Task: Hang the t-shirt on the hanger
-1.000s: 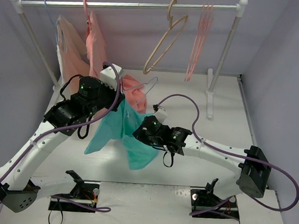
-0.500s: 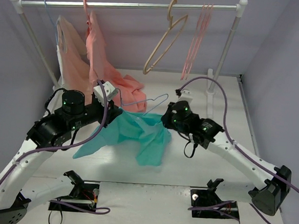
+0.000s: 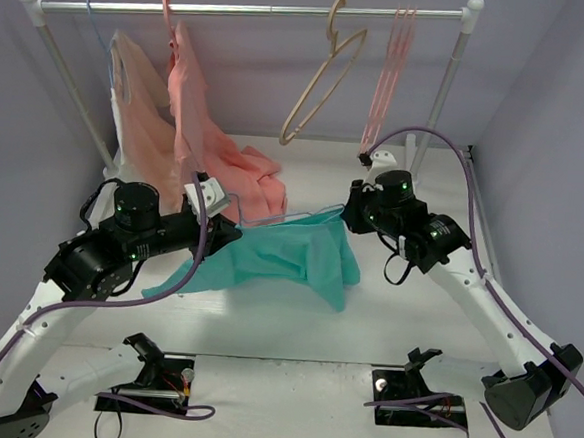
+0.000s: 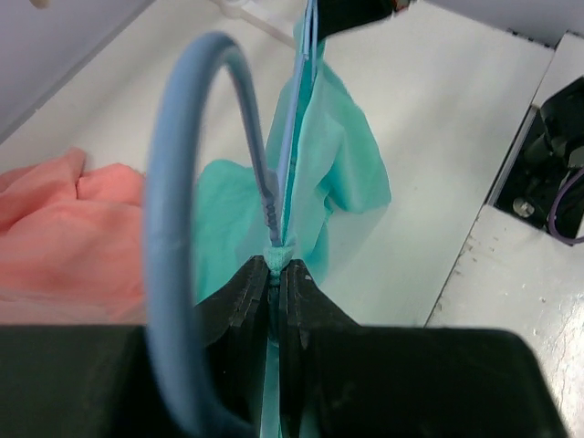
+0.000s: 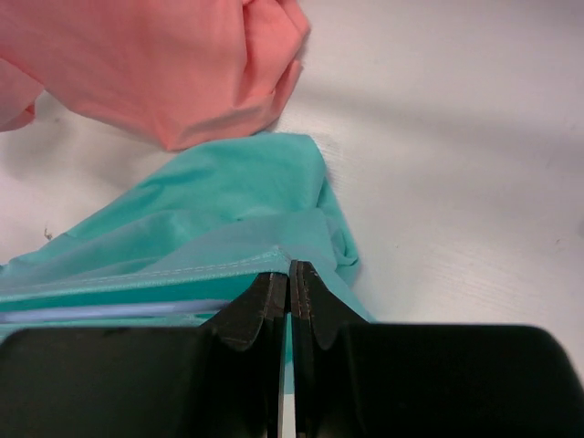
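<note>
1. Left end effector (image 4: 276, 266): jaws pressed together on the neck of the hanger (image 4: 173, 228). A tuft of teal cloth is caught in the same pinch. The hook loops up right beside the fingers.
2. Right end effector (image 5: 288, 272): jaws together, clamped on a folded hem of the t-shirt (image 5: 228, 201). A pale blue wire runs just under that hem and leads away from the fingers. I cannot tell whether the wire itself is inside the pinch.
3. The t-shirt is slung between the two end effectors with its upper edge held off the counter (image 3: 415, 318). A tail of cloth droops below the left end effector. Whether it touches the surface is unclear.
4. Change: a second ago the two end effectors were close together and the shirt hung in a bunch beneath them. The right one has since swung out and away and now sits well apart from the left. The cloth is drawn into a long band along the hanger's wire.
5. Reading: the pull looks meant to spread the shirt along the hanger's arm and seat a shoulder over its far end. The job seems only partly done, since the cloth is still gathered rather than draped evenly.
6. The salmon-pink garment (image 3: 245, 171) lies heaped just behind the left end effector. It could snag the hook if that arm drifts back.
</note>
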